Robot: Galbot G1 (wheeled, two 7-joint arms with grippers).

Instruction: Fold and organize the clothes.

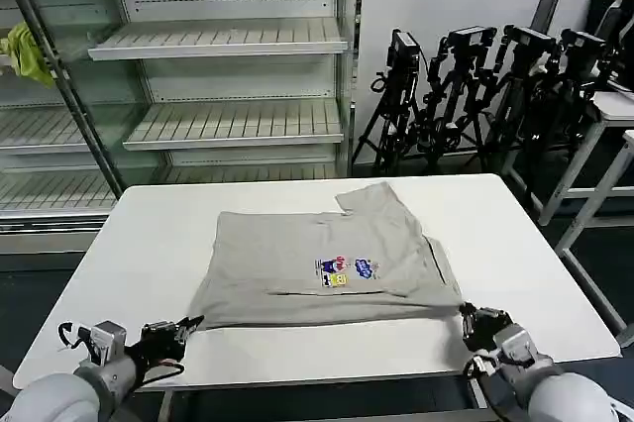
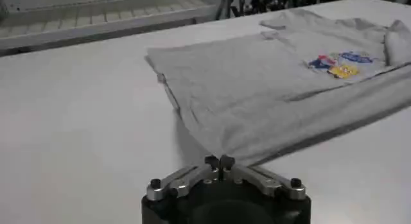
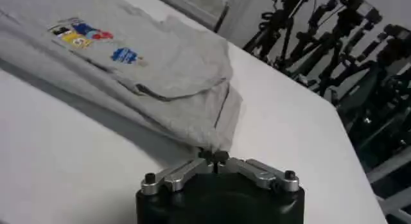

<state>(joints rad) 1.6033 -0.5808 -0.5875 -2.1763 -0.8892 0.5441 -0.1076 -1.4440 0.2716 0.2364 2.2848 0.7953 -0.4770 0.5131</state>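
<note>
A light grey short-sleeved shirt (image 1: 327,254) with a small multicoloured chest print (image 1: 347,268) lies partly folded on the white table (image 1: 149,244), one sleeve doubled over at the far side. At the near left corner of the shirt (image 2: 257,84), my left gripper (image 1: 188,326) (image 2: 219,161) is shut, with the cloth drawn to a point at its tips. My right gripper (image 1: 468,321) (image 3: 215,156) is shut on the near right corner of the shirt (image 3: 160,65). Both hover low over the table's front edge.
Grey metal shelving (image 1: 218,41) stands behind the table, with a yellow-green cloth (image 1: 28,53) hanging at its far left. Black camera tripods (image 1: 475,85) crowd the back right, and another white table (image 1: 614,110) stands at the right edge.
</note>
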